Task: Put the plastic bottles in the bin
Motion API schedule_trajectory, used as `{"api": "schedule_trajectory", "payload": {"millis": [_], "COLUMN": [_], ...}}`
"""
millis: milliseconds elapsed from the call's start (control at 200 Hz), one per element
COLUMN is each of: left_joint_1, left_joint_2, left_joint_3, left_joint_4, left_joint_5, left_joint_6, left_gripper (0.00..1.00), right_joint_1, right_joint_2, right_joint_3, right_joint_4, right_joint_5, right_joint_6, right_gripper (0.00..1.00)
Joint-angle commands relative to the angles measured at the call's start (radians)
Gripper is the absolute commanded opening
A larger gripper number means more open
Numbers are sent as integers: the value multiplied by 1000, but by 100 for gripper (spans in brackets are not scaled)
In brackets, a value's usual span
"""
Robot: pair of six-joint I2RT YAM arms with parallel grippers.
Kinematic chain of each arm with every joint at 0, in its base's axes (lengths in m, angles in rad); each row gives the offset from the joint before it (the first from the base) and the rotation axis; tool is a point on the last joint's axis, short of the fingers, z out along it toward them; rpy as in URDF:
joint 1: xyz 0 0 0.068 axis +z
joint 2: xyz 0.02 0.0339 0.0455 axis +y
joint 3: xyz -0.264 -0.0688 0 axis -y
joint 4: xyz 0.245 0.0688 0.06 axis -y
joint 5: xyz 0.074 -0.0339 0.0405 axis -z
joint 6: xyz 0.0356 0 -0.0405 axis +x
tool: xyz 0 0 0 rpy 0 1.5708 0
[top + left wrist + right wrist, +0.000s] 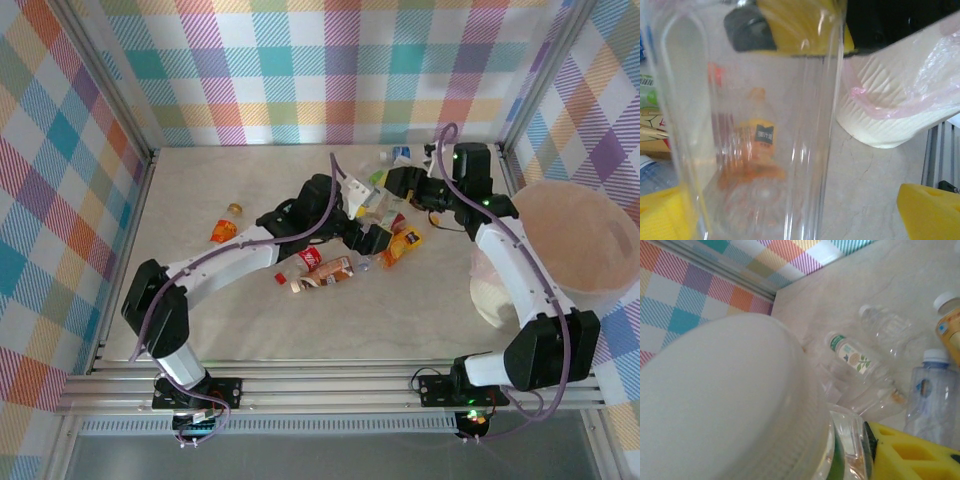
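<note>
Top view: bright, even, diffuse overhead light. No hard shadows, just soft dark patches on the counter [250,330] under both arms and at the bin [492,298] base. Sharp throughout.

Left wrist: clear bottle [685,100] right against the lens, fully out of focus, with white glare streaks down its walls. The orange-labelled bottle [764,137] seen through it is smeared. Left fingers [930,210] soft at 5 and 7 o'clock.

Right wrist: big white blob [725,405] at 8 o'clock, blurred and near blown out. Green-labelled bottle [852,357] at 3 o'clock reasonably sharp. Right finger [910,455] at 5 o'clock soft.
</note>
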Motion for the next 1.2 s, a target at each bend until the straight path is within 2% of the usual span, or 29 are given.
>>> {"api": "schedule_trajectory", "payload": {"millis": [0,145,310,435,495,605,755,925,1025,1195], "left_joint_1": [12,31,39,38,38,37,39,39,38,38], "left_joint_2": [-96,-155,-158,-126,-112,-105,-101,-94,-96,-89], "left_joint_3": [-69,-172,-208,-181,-159,-123,-98,-69,-68,-65], "left_joint_4": [104,232,289,289,282,251,198,141,123,94], "left_joint_5": [19,-34,-120,-147,-163,-175,-192,-205,-225,-267], "left_joint_6": [-44,-110,-152,-164,-176,-211,-229,-260,-265,-254], "left_gripper": [100,100,100,100,100,100,100,100,100,100], "right_joint_1": [-21,-53,-78,-118,-159,-269,-383,-468,-522,-532], "right_joint_2": [-66,-126,-204,-250,-280,-311,-297,-313,-312,-281], "right_joint_3": [115,229,331,329,273,192,111,22,-17,-41], "right_joint_4": [-62,-202,-357,-414,-376,-369,-430,-388,-358,-297], "right_joint_5": [161,419,823,1133,1219,1213,1093,1025,935,798], "right_joint_6": [-137,-315,-510,-643,-713,-667,-511,-465,-424,-380], "right_gripper": [34,34,33,34,35,35,35,34,34,34]}}
